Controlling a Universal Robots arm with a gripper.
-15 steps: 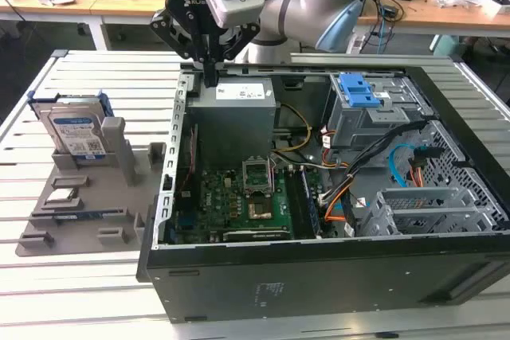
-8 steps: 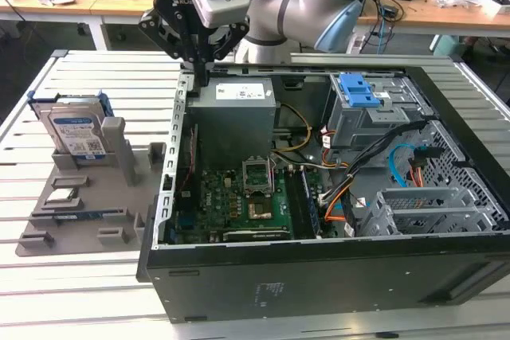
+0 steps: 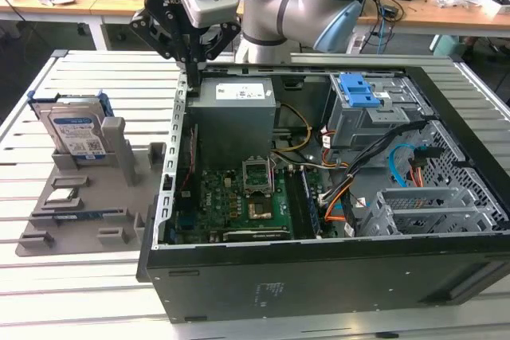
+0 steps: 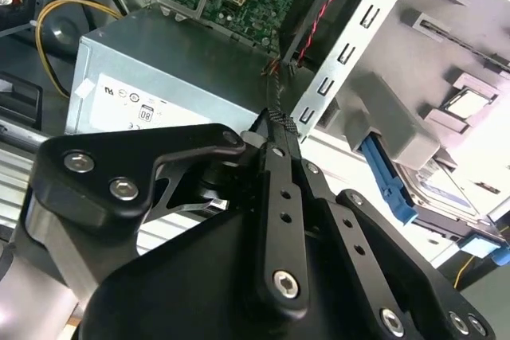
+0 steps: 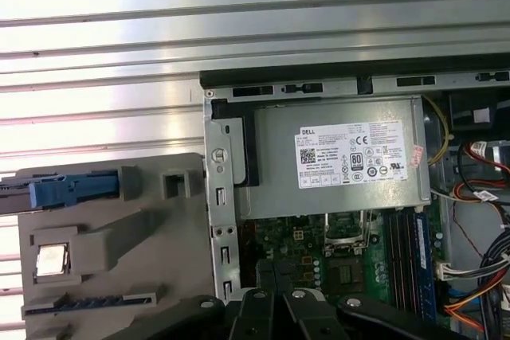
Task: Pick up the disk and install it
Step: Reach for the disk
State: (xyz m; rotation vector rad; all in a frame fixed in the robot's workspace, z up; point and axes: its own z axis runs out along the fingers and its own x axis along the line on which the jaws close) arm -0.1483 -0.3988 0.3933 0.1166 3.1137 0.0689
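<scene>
now | gripper closed, empty, over case wall edge | disk upright in holder, well apart

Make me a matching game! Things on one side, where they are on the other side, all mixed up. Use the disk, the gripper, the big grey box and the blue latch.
Things:
1. disk
2. gripper
3. power supply
4. blue latch

Places:
A. on top of the drive cage, inside the case
B. over the case's wall, on the exterior view's left
C. standing in the grey holder, outside the case
D. inside the case, next to the motherboard

Pairs: 1-C, 2-B, 3-D, 4-A
</scene>
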